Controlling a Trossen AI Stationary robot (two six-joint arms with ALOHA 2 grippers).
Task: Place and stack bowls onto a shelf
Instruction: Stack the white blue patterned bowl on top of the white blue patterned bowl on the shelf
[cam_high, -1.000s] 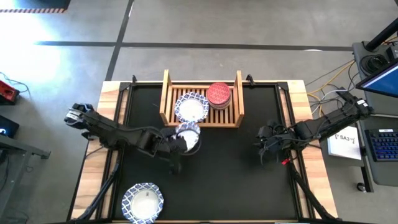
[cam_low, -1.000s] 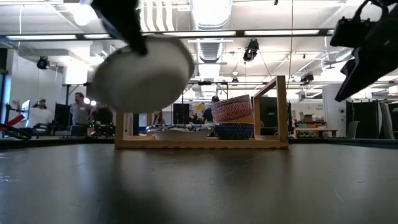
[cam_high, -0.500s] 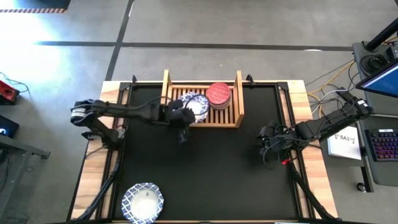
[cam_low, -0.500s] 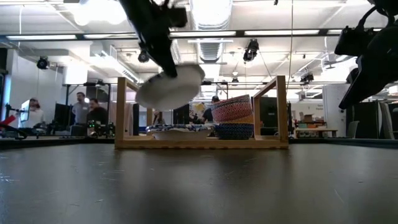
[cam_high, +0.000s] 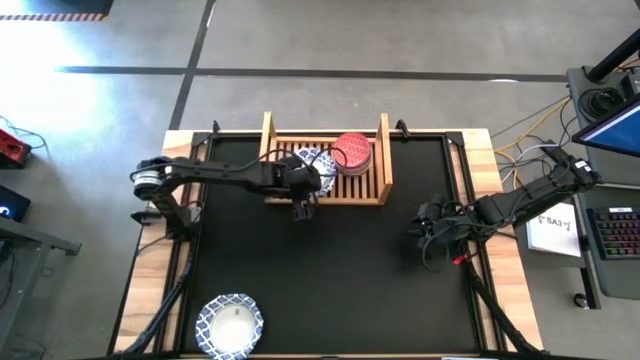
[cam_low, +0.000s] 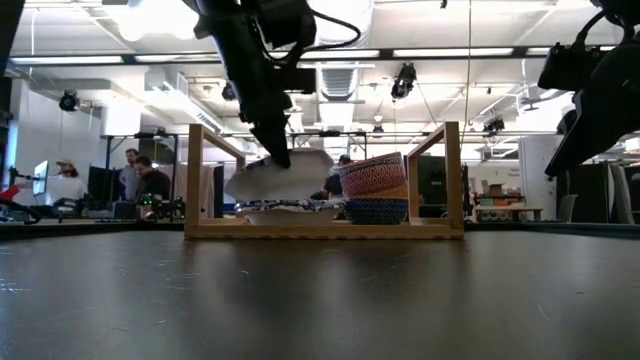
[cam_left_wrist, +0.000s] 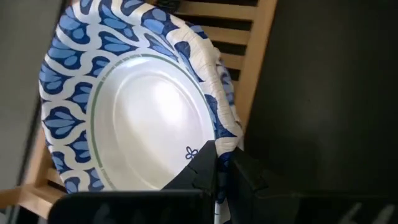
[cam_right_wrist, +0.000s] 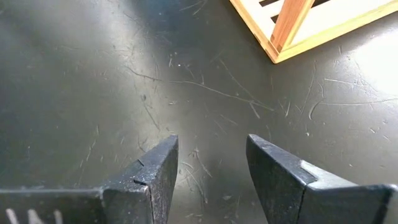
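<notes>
My left gripper (cam_high: 303, 192) is shut on a white bowl with a blue patterned rim (cam_left_wrist: 134, 106), carried just above the wooden shelf's left half (cam_high: 283, 172). Beneath it another blue-rimmed bowl (cam_low: 285, 209) lies on the slats. A stack of small bowls, red on top (cam_high: 352, 152), sits on the shelf's right half (cam_low: 375, 187). One more blue-rimmed bowl (cam_high: 230, 326) rests on the mat near the table's near edge. My right gripper (cam_right_wrist: 208, 168) hovers open over the mat at the right (cam_high: 432, 228). My left gripper pinches the bowl's rim (cam_left_wrist: 219, 142) on its near side, one finger inside the bowl and one outside. The fingers (cam_low: 272, 140) slant down from above. The bowl is lifted clear and tilted, over the bowl lying on the shelf (cam_low: 262, 180).
The shelf's two upright side boards (cam_low: 452, 175) flank the bowls. The black mat (cam_high: 340, 280) lies bare between shelf and near bowl. A keyboard and paper (cam_high: 560, 230) sit off the table's right side. People stand in the room behind (cam_low: 140, 185).
My left gripper has carried the blue-rimmed bowl from above the mat in front of the shelf toward the far edge and down, and now holds it low over the shelf's left half. The bowl has stayed tilted in the hold.
</notes>
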